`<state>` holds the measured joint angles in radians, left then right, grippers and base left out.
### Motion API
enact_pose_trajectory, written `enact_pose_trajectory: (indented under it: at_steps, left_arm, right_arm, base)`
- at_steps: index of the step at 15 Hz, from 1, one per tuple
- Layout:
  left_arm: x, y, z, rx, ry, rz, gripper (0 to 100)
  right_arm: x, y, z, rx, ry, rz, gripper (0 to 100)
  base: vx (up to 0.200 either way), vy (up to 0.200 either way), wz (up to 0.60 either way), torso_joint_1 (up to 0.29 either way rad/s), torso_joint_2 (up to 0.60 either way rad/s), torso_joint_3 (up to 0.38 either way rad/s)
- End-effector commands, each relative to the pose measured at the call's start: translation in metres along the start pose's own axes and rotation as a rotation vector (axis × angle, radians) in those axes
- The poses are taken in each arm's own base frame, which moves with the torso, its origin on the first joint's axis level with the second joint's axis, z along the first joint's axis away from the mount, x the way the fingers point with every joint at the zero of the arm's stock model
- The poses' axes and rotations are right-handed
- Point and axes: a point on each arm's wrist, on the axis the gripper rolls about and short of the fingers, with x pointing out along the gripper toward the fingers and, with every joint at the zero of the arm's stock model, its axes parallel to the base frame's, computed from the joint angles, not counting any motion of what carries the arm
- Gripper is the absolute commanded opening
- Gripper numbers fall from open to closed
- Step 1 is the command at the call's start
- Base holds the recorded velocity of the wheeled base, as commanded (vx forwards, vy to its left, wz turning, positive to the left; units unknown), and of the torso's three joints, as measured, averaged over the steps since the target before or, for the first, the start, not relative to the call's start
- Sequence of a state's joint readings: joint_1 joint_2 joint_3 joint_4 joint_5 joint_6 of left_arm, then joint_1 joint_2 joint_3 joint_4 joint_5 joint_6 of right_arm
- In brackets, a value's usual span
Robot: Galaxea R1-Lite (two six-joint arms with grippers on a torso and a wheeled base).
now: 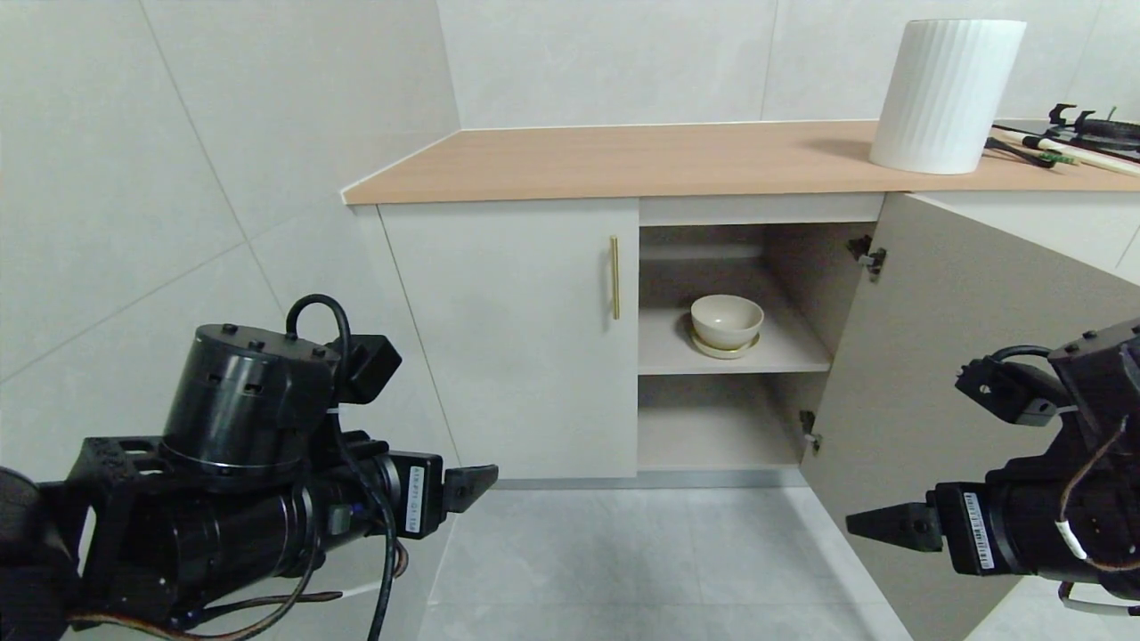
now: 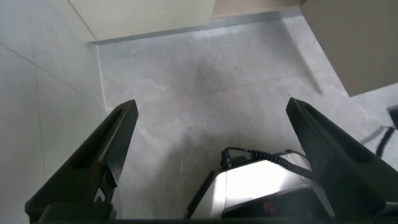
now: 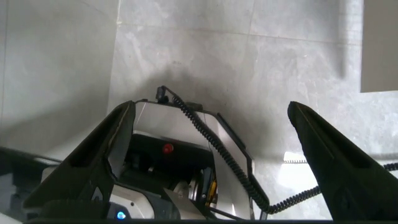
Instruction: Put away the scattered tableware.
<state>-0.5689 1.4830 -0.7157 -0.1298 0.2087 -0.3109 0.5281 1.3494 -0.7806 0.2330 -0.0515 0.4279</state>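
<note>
So this is a kitchen corner: pale tiled walls [image 1: 178, 178], light grey tiled floor [image 1: 641, 552], and a wood-tone worktop [image 1: 623, 160] running over a white cabinet [image 1: 508, 427]. The cabinet has two doors. The left door [image 1: 517, 356] is closed and has one slim gold handle [image 1: 614, 277]; the right door [image 1: 926, 374] is swung wide open, and two hinges [image 1: 868, 256] show along that side.

Inside there's one shelf [image 1: 793, 352], with one cream bowl [image 1: 727, 320] sitting in one matching plate [image 1: 712, 350], roughly mid-shelf. The compartment below it looks bare.

Up on the worktop there's one tall white ribbed cylinder [image 1: 946, 93] near the right end. Just beside it is a little pile of long utensils [image 1: 1069, 147] at the frame edge, too cut off to count.

Two arms, two claws. The left claw [image 2: 211, 109] sits low in front of the closed door, fingers spread wide, with nothing in it. The right claw [image 3: 211, 109] is low by the open door, also spread wide and holding nothing. Both hang over bare floor, well apart from the bowl.
</note>
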Motion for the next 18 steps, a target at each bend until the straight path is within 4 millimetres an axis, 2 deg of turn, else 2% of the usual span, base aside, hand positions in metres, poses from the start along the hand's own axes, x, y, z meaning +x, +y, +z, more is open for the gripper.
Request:
enact_pose_trajectory:
  at_steps: [1, 2, 13, 18]
  left_arm:
    - [0.0, 0.0, 0.0, 0.0, 0.0, 0.001, 100]
    - [0.001, 0.0, 0.0, 0.0, 0.001, 0.003, 100]
    - [0.001, 0.0, 0.0, 0.0, 0.001, 0.003, 100]
    - [0.002, 0.0, 0.0, 0.001, 0.004, 0.004, 100]
  right_arm:
    - [0.0, 0.0, 0.0, -0.001, -0.001, -0.008, 100]
    - [0.0, 0.0, 0.0, -0.001, -0.005, -0.017, 100]
    - [-0.01, -0.005, -0.007, -0.042, 0.033, -0.063, 100]
    - [-0.028, -0.015, -0.004, -0.049, 0.032, -0.13, 100]
  base:
    - [0.0, 0.0, 0.0, 0.0, 0.0, 0.0]
    - [0.0, 0.0, 0.0, 0.0, 0.0, 0.0]
    - [0.0, -0.2, 0.0, 0.003, 0.0, 0.003]
    - [0.0, -0.2, 0.0, 0.002, 0.0, 0.004]
